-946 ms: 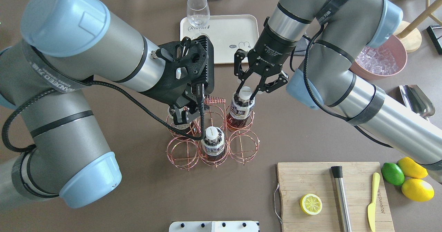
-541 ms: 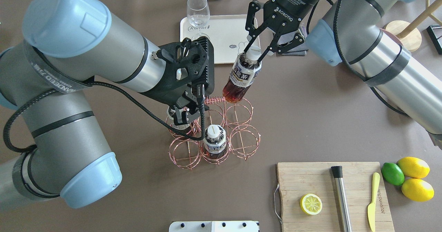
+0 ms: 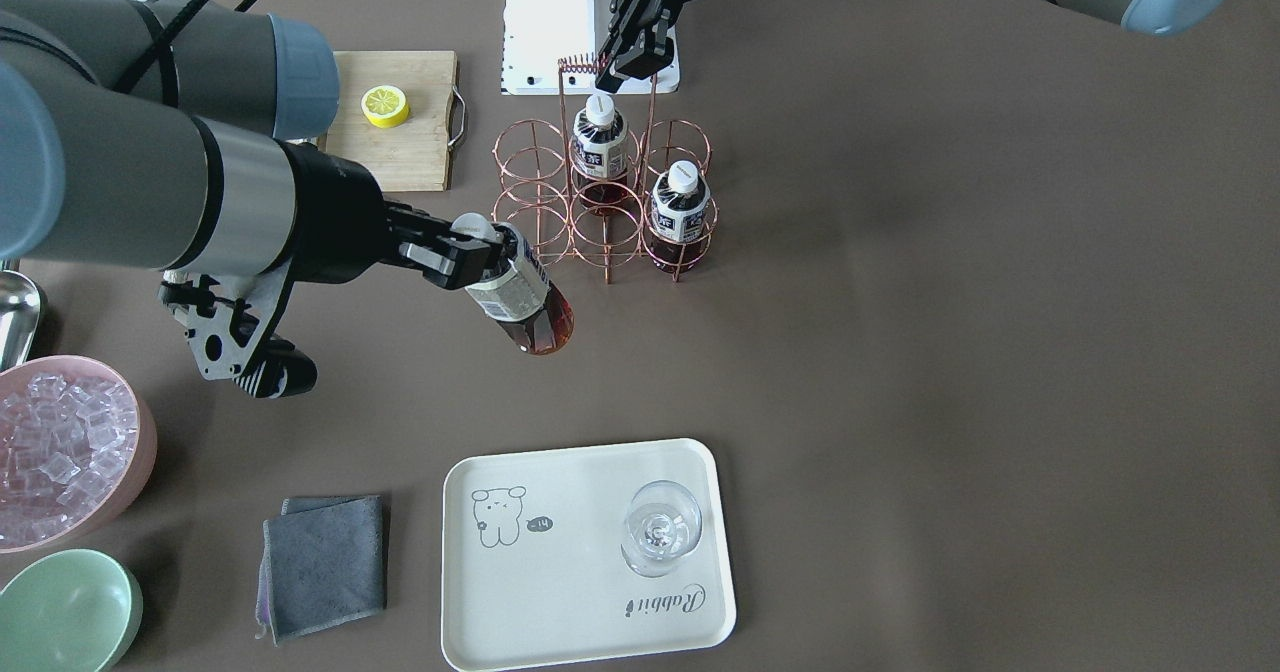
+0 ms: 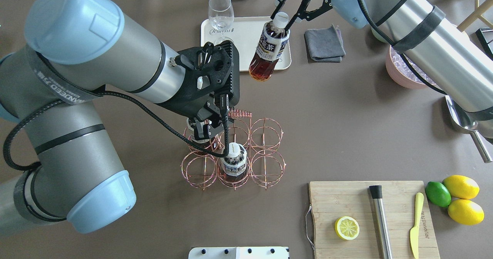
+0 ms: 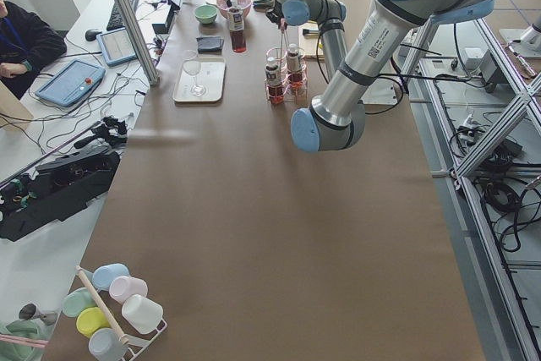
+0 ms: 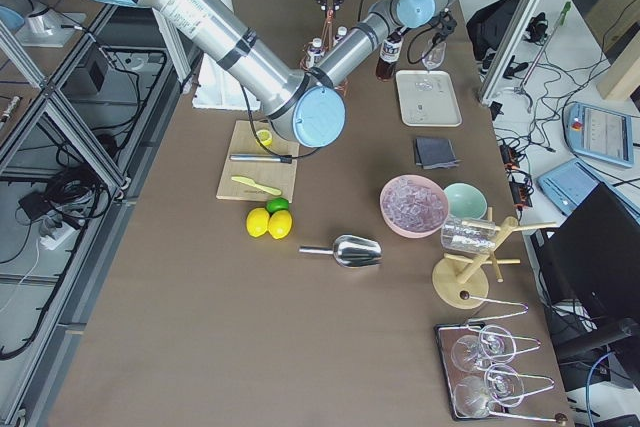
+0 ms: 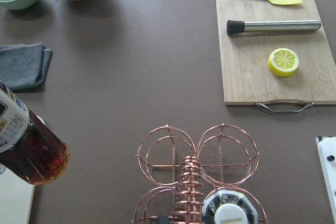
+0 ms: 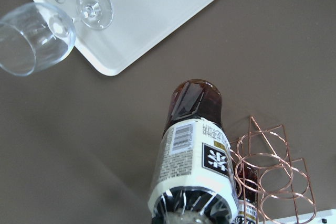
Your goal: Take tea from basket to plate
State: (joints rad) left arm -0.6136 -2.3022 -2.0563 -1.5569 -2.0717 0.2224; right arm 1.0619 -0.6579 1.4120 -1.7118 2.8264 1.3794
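My right gripper (image 4: pixel 285 14) is shut on the white cap of a tea bottle (image 4: pixel 269 47) and holds it tilted in the air between the copper wire basket (image 4: pixel 265 166) and the cream plate (image 4: pixel 246 35). The front view shows this gripper (image 3: pixel 470 247), the tea (image 3: pixel 520 297), the basket (image 3: pixel 530 167) and the plate (image 3: pixel 560 572). Two more tea bottles (image 3: pixel 598 147) (image 3: pixel 680 202) stand in basket cells. My left gripper (image 3: pixel 612 74) is shut on the basket's coiled handle (image 7: pixel 190 182).
A stemmed glass (image 3: pixel 658 527) stands on the plate. A grey cloth (image 4: pixel 324 43) lies right of the plate, with a pink ice bowl (image 3: pixel 60 447) and a green bowl (image 3: pixel 65 607) beyond. A cutting board (image 4: pixel 369 216) sits at the near right.
My right gripper has lifted the tea out of the basket's back right cell and carried it away toward the plate. The basket has shifted slightly. The left arm has stayed put.
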